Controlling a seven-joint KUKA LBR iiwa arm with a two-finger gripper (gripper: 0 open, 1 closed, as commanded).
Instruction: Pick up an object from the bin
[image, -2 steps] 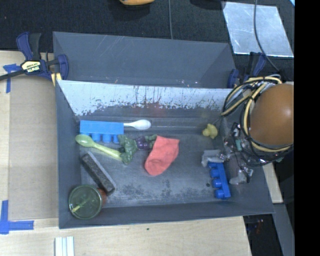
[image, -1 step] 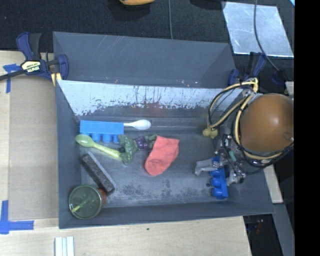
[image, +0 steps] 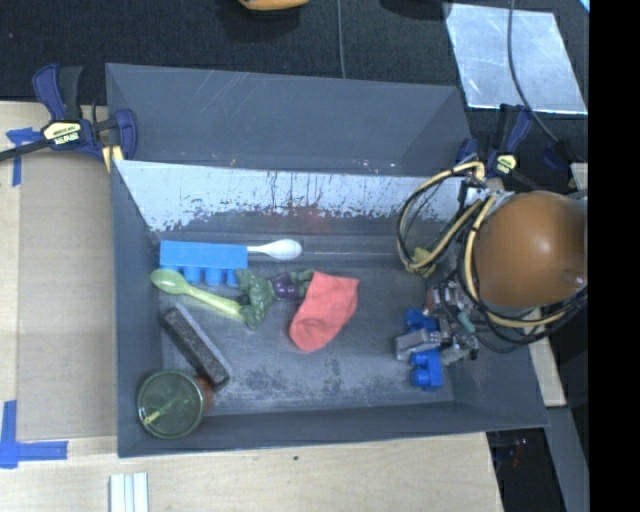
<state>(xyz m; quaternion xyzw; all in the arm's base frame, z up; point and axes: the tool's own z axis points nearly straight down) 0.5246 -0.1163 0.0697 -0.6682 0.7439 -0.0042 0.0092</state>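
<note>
Currently, from the camera view, the gripper (image: 422, 348) is seen low over the right end of the grey metal bin (image: 300, 130), close to the right wall. Two blue fingertips (image: 415, 321) are seen set apart, so the claw is read as open; nothing from the bin is seen between them and nothing is held. Bare bin floor lies under it. Above the gripper a rounded orange-brown wrist cover (image: 530, 250) and looped yellow and black cables (image: 437, 215) are seen.

The nearest thing is a red soft cloth lump (image: 323, 310), sock-like, lying at mid-floor, well apart from the gripper on the view's left of it. Just beside the lump, further left, a small dark green and purple toy piece (image: 268, 291) is seen, touching the handle end of a pale green plastic spoon (image: 195, 292). A flat blue plastic block with lugs (image: 203, 260) lies against the back of the floor, with a white plastic spoon (image: 272, 250) at its right end. A dark brown rectangular bar (image: 195, 346) lies tilted near the left wall, and a round green-lidded tin (image: 172, 403) sits in the near left corner, touching the bar's lower end.
</note>
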